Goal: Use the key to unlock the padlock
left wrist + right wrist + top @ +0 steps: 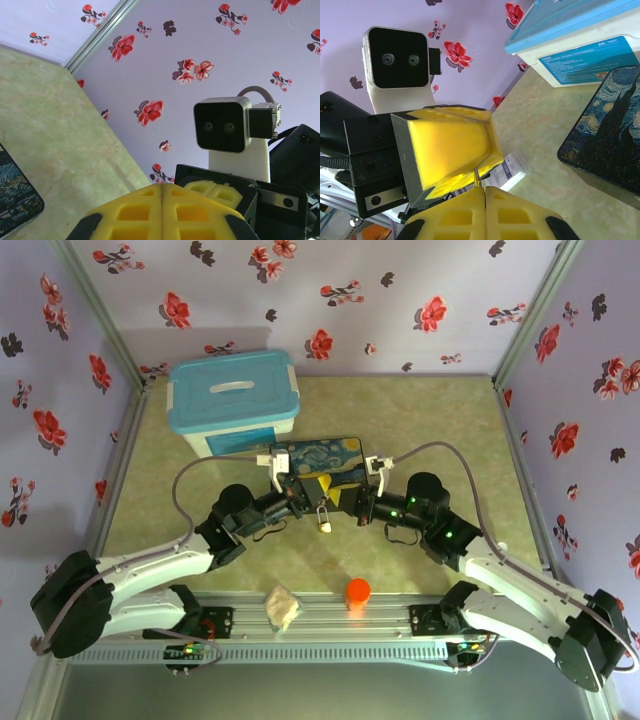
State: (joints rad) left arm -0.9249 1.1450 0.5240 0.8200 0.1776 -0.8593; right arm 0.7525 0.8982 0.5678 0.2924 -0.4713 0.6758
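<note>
Dangling midway between the table's (440, 430) side edges, before the painted tin (318, 453), the padlock (322, 521) probably hangs for keyhole access. The left end effector (161, 192) is pressed together; the right end effector (485, 196) pinches a thin metal sliver (476, 176).

Counter (440, 440) is carrying 1 blue-lidded storage box (233, 400), 1 painted tin (318, 458), 1 orange cap (358, 591) & 1 pale crumpled lump (283, 608). 1 padlock (323, 520) is hanging mid-scene. 2 arms are reaching in w/ 2 grippers: left gripper (161, 190), right gripper (485, 192). 2 wrist cams are showing, 1 per arm: right arm's cam (222, 125), left arm's cam (397, 60). 3 flowered walls are standing round.
</note>
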